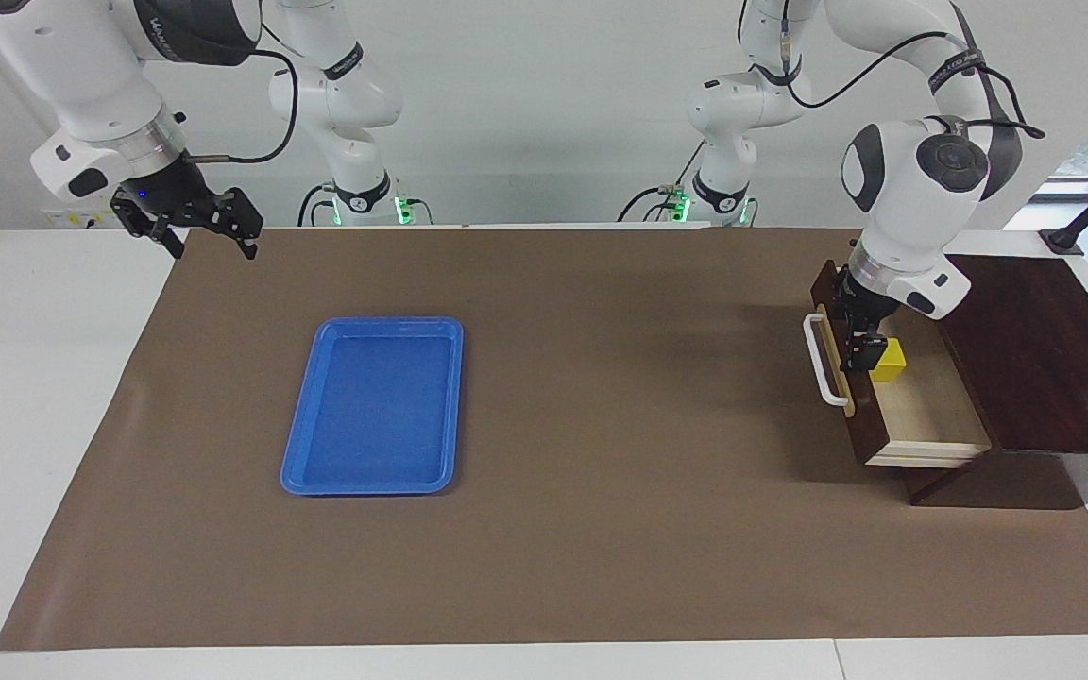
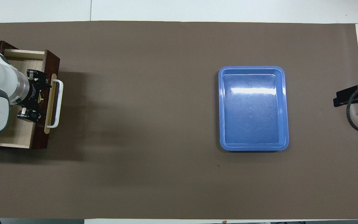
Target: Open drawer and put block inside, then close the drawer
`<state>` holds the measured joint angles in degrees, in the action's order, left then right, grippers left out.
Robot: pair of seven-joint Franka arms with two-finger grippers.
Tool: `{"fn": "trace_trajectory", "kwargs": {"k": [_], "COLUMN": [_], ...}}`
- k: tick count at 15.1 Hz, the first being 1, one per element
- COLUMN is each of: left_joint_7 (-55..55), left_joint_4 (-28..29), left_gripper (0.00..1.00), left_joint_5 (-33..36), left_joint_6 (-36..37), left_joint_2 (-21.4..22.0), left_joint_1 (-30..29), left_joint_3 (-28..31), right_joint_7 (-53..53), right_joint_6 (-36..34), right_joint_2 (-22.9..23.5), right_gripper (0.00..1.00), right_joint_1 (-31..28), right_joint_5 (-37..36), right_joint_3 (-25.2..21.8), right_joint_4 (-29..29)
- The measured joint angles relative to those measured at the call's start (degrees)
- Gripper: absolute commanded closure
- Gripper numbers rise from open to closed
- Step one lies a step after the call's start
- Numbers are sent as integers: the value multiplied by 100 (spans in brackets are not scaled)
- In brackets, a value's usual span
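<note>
The dark brown drawer (image 1: 931, 416) stands pulled out of its cabinet (image 1: 1045, 349) at the left arm's end of the table, its white handle (image 1: 823, 359) toward the table's middle. The yellow block (image 1: 890, 361) is inside the drawer, close to the drawer front. My left gripper (image 1: 865, 364) is at the top edge of the drawer front, higher than the block and not touching it. In the overhead view the left gripper (image 2: 31, 96) covers the block over the open drawer (image 2: 17, 130). My right gripper (image 1: 212, 247) waits open and empty, raised over the right arm's end of the table.
A flat blue tray (image 1: 383, 323) lies empty on the brown mat toward the right arm's end; it also shows in the overhead view (image 2: 250, 67). White table borders the mat (image 1: 601, 529).
</note>
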<state>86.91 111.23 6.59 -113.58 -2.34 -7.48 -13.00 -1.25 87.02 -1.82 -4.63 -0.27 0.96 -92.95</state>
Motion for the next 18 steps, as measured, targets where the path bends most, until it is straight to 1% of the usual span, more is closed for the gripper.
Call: {"fn": "trace_trajectory", "kwargs": {"k": [3, 7, 13, 18], "left_joint_7": [-34, -192, -777, -852], "left_joint_4": [-4, -41, -84, -92], "left_gripper": [0, 0, 0, 0], "left_joint_5": [141, 239, 262, 268], "left_joint_6": [-36, -104, -132, -134], "left_joint_2": [0, -3, -2, 0], "left_joint_1": [-123, -437, -978, -1128], "left_joint_3": [3, 33, 57, 60], "right_joint_7": [0, 0, 0, 0], "right_joint_6": [-125, -227, -228, -228], "right_joint_2": [-12, -45, -49, -49], "right_gripper": [0, 0, 0, 0], "right_joint_1": [15, 33, 33, 33], "right_joint_5": [0, 0, 0, 0], "right_joint_3": [12, 13, 13, 13], "right_joint_4": [-1, -8, -11, -12]}}
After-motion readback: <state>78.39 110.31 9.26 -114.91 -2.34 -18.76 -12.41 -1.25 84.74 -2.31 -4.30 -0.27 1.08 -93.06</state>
